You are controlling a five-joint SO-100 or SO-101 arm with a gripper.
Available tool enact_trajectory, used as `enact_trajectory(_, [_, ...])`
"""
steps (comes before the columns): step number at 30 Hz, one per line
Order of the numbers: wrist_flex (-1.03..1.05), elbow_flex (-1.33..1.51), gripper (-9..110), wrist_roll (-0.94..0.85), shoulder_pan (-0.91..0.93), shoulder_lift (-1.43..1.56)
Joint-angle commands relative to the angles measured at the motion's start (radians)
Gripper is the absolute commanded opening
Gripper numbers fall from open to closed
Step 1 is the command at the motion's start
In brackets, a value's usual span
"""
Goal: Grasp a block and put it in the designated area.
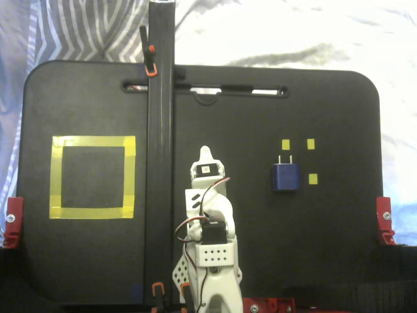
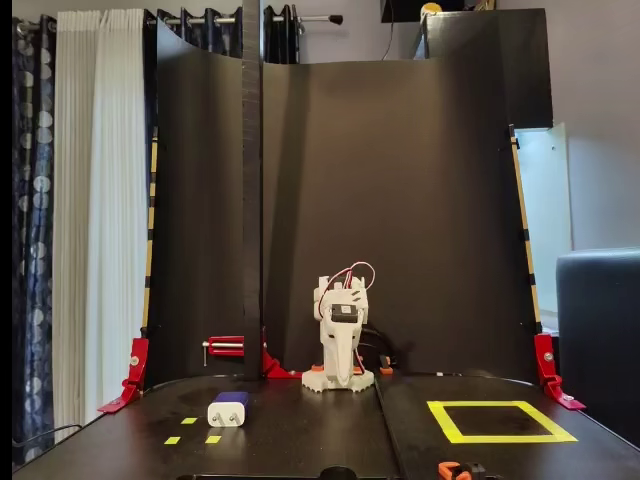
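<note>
The dark-blue block (image 1: 285,177) lies flat on the black board, its two light prongs pointing to the far edge; in the low fixed view the block (image 2: 229,410) sits front left with its white face and prongs toward the camera. The designated area (image 1: 93,141) is a yellow tape square at the board's left, seen at the right (image 2: 500,437) in the low fixed view. My white arm is folded over its base. The gripper (image 1: 205,154) (image 2: 340,368) appears shut and empty, well apart from both block and square.
A flat black bar lies between the arm and the yellow square. Small yellow tape squares (image 1: 311,144) mark the board around the block. Red clamps (image 1: 384,218) hold the board's side edges. A tall black backdrop (image 2: 400,200) rises behind the arm.
</note>
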Motion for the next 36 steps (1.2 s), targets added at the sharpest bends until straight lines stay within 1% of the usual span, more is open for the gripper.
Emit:
enact_trajectory(1, [0.0,0.008,0,-0.006,0.0,0.008])
enact_trajectory(5, [-0.002,0.003,0,-0.009,0.002,0.003])
enact_trajectory(9, [0.002,-0.072,0,-0.087,0.028,-0.061])
enact_trajectory(23, [0.225,-0.767,0,-0.365,0.106,-0.554])
enact_trajectory(28, [0.359,-0.948,0,-0.578,0.132,-0.67])
enact_trajectory(32, [0.465,-1.042,0,-0.807,0.164,-0.755])
enact_trajectory(36, [0.528,-1.094,0,-1.04,0.207,-0.842])
